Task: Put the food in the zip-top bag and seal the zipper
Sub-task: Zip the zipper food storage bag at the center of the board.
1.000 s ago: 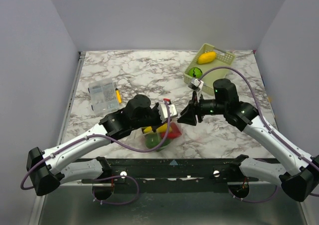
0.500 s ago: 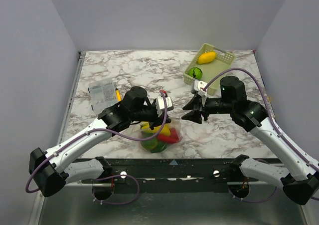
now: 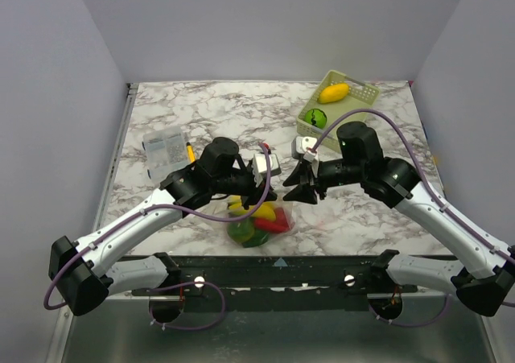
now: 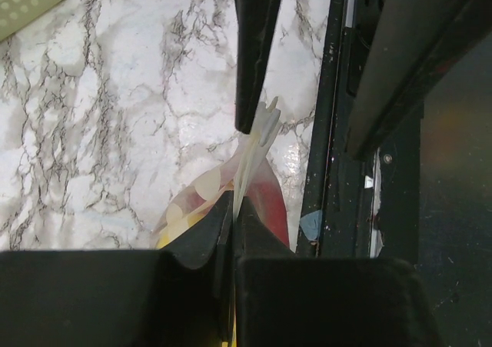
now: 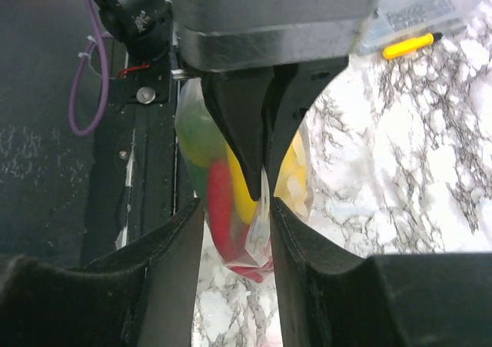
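Observation:
The zip-top bag [image 3: 259, 221] hangs above the table's near edge with the food in it: red, green and yellow pieces [image 3: 262, 210]. My left gripper [image 3: 273, 191] is shut on the bag's top strip, the zipper [image 4: 247, 158], seen between its jaws in the left wrist view [image 4: 233, 208]. My right gripper [image 3: 291, 192] is open, its two fingers on either side of the free end of the bag's strip [image 5: 258, 231] without pinching it. The right wrist view shows red [image 5: 218, 202] and yellow [image 5: 243, 199] food behind that end.
A pale-green lattice basket [image 3: 357, 96] at the back right holds a yellow piece [image 3: 333, 93] and a green piece [image 3: 316, 117]. A small clear packet [image 3: 166, 150] with a yellow stick [image 3: 191, 153] beside it lies at the left. The black front rail [image 3: 278, 262] runs just below the bag.
The left gripper kept hold of the bag's top edge. The right gripper moved left to the bag's free end, and its open fingers now straddle it.

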You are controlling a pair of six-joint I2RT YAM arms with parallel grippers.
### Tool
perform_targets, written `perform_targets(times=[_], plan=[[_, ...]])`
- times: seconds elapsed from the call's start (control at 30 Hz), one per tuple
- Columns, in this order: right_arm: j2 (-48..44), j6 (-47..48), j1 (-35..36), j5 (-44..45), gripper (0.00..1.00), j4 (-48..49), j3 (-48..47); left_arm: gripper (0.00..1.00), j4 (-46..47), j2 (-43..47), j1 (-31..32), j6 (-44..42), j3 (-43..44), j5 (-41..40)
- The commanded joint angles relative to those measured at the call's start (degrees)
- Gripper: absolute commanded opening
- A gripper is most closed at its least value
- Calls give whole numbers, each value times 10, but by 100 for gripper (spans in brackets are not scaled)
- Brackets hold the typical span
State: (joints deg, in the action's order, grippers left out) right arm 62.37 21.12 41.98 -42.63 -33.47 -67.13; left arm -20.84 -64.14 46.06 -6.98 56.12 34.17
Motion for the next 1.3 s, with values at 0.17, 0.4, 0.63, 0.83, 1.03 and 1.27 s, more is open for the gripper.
perform_targets(times=[0.17, 0.4, 0.63, 0.83, 1.03, 1.27], plan=[[12, 3, 4, 86, 40, -35, -11, 0, 2, -1, -5, 5, 20, 24], [18, 2, 4, 80, 26, -52, -19, 0, 1, -5, -5, 7, 24, 28], [33, 2, 4, 65, 18, -55, -33, 0, 0, -9, -5, 7, 26, 35], [47, 13, 5, 56, 0, -67, -41, 0, 2, -9, -5, 7, 25, 41], [40, 5, 5, 33, 0, -22, -11, 0, 21, -1, -8, 13, 16, 65], [45, -24, 6, 5, 0, 43, 23, 0, 37, 11, -10, 14, 3, 79]])
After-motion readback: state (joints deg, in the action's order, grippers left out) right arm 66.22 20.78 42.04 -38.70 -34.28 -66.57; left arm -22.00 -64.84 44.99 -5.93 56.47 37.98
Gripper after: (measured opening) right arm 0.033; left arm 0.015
